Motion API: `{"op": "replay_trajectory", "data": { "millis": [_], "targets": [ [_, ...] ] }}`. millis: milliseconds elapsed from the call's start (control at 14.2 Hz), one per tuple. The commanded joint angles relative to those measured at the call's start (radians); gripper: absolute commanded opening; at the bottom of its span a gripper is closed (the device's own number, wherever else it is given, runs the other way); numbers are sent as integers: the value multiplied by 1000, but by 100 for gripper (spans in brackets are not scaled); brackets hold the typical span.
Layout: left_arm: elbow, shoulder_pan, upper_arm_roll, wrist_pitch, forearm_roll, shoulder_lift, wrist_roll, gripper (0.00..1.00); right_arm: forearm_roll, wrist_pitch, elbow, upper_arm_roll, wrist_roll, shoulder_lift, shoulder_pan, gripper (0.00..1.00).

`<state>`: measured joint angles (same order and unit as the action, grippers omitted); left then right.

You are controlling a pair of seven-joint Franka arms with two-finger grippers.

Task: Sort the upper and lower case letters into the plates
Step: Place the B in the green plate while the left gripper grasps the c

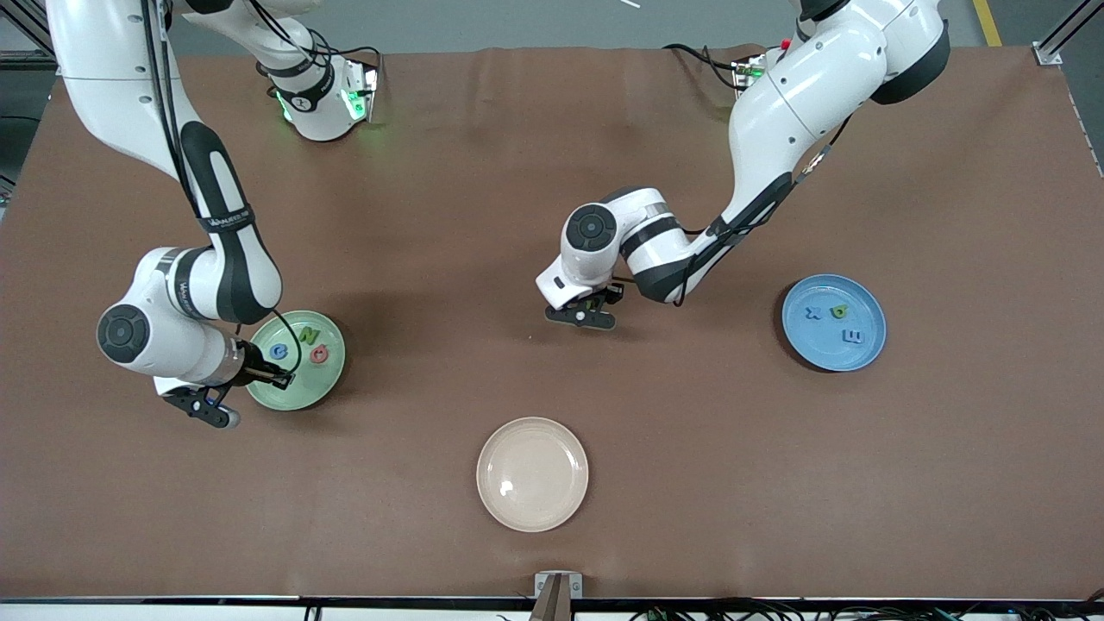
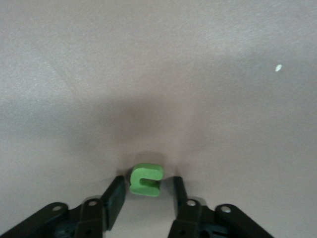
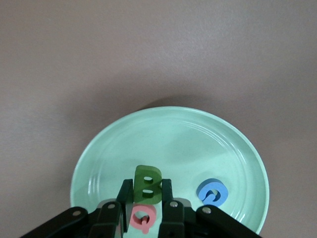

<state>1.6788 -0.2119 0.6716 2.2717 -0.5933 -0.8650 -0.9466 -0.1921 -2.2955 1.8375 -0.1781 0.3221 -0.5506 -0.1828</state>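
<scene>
My right gripper (image 3: 147, 192) is shut on a dark green letter B (image 3: 147, 182), held upright just over the pale green plate (image 3: 208, 144). A pink letter Q (image 3: 143, 216) and a blue letter (image 3: 212, 192) lie in that plate. In the front view this gripper (image 1: 280, 377) is at the plate's (image 1: 297, 392) edge, beside a blue letter (image 1: 279, 351), a green N (image 1: 308, 335) and the pink letter (image 1: 319, 353). My left gripper (image 2: 148, 182) is open low over the bare table, with a light green letter (image 2: 146, 178) lying between its fingertips. In the front view it (image 1: 585, 316) is mid-table. The sky blue plate (image 1: 828, 354) holds a blue x (image 1: 812, 313), a green letter (image 1: 838, 311) and a blue E (image 1: 853, 336).
A cream-beige plate (image 1: 532, 473) with nothing in it lies nearer to the front camera, mid-table. The brown table cover (image 1: 431, 259) spreads between the plates. The arm bases stand along the table's edge farthest from the front camera.
</scene>
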Motion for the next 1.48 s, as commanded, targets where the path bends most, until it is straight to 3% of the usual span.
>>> {"op": "replay_trajectory", "data": {
  "millis": [0, 353, 564, 776, 917, 1129, 1411],
  "targets": [
    [-16, -30, -32, 34, 1, -11, 8, 37, 13, -45, 42, 22, -11, 0, 20, 2],
    [-17, -26, -33, 35, 1, -6, 3, 18, 8, -56, 49, 22, -8, -17, 22, 2],
    [-24, -9, -32, 10, 3, 29, 5, 18, 6, -59, 54, 22, -8, -25, 22, 3],
    [-21, 69, 9, -134, 12, 95, 22, 17, 5, -67, 58, 22, -8, -32, 20, 4],
    [7, 191, 90, -187, 10, 127, 26, 17, 5, -65, 58, 22, -8, -32, 22, 7],
    [120, 438, 228, -245, 9, 217, 113, 16, 5, -62, 58, 22, -8, -32, 26, 15],
    [298, 861, 462, -247, -3, 265, 308, 16, 5, -61, 57, 22, -9, -32, 28, 23]
  ]
}}
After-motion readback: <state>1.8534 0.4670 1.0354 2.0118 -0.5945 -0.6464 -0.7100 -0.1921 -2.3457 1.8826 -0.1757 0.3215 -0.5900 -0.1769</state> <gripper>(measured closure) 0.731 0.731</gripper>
